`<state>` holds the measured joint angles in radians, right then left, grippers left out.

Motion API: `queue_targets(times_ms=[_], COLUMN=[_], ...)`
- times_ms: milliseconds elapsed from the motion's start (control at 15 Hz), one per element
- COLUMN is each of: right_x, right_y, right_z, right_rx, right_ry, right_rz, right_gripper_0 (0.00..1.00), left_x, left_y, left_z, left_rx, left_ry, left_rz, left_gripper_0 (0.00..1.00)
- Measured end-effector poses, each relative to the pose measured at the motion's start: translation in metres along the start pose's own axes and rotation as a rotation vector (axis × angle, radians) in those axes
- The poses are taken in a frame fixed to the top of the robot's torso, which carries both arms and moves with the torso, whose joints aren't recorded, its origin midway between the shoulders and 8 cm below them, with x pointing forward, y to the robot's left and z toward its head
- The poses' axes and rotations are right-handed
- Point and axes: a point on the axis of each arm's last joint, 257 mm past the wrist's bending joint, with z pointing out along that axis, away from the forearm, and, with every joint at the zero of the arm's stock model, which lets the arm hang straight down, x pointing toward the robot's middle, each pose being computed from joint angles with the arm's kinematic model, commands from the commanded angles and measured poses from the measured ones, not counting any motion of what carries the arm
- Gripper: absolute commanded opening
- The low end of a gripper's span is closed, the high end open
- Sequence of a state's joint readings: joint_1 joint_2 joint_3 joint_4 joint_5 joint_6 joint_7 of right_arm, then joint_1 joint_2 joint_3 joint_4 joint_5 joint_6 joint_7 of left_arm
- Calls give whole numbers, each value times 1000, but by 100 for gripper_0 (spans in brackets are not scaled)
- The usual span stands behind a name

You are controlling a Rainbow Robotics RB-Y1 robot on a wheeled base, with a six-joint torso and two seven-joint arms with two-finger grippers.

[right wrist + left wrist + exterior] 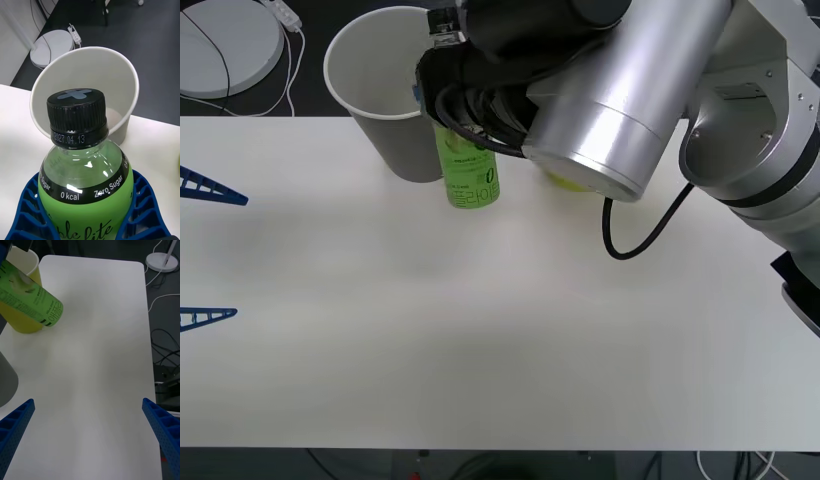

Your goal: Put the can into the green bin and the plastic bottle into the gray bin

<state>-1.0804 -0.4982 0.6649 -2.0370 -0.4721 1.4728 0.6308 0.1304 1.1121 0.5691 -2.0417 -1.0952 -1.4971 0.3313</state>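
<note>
Green plastic bottle (86, 176) clamped in right hand (88, 221), beside gray bin (385, 85), left hand (88, 427) open, empty.

The capped plastic bottle (470, 175) hangs tilted beside the gray bin (385, 90), green bin (22, 320) behind.

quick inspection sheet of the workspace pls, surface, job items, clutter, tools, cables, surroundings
surface: white table, bare across the middle and near side
gray cup: upright at the far edge, nothing seen inside
green bottle: capped, lifted off the table, tilted, beside the gray cup's rim
yellow-green cup: upright, behind the bottle
can: nothing seen
clutter: nothing seen
right tool: shut on the bottle's body, blue fingers on both sides
left tool: open, hovering over the table's left side, holding nothing
cables: black cable looping off the right arm; cords on the floor
surroundings: dark floor, white round base with a power strip
</note>
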Motion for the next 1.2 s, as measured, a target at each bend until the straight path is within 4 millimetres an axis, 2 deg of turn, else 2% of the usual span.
queue_targets(times_ms=[467,1200], right_x=[-37,-88], right_y=[10,8], right_z=[7,25], right_rx=[-1,60], right_ry=[40,88], right_rz=[56,159], right_gripper_0=[0,0], left_x=[0,0], left_y=[0,0], left_z=[0,0], left_rx=[0,0], left_ry=[0,0], left_rz=[0,0], left_gripper_0=[100,100])
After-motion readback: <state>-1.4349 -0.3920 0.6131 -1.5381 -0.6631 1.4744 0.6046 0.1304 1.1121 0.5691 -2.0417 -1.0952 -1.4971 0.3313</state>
